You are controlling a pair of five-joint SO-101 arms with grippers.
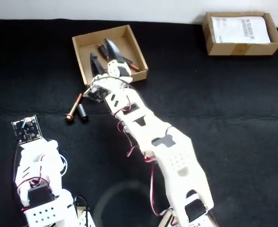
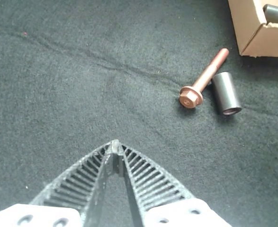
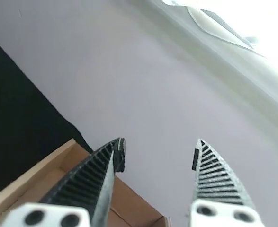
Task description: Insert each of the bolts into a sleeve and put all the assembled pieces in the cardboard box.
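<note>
Box (image 1: 85,51) holds perhaps two assembled pieces (image 1: 135,66); right gripper (image 1: 99,47) spread above, left gripper (image 2: 115,144) closed.

Light's soft and even from above in the high view. The black cloth (image 1: 224,118) just eats it, while the white paper (image 1: 238,29) at upper right is nearly blown out. Left wrist view: bolt (image 2: 205,78) and sleeve (image 2: 225,93) throw only short, soft shadows. Right wrist view has hard glare washing out one corner, and the right gripper (image 3: 159,144) goes dark against the pale wall (image 3: 129,71).
</note>
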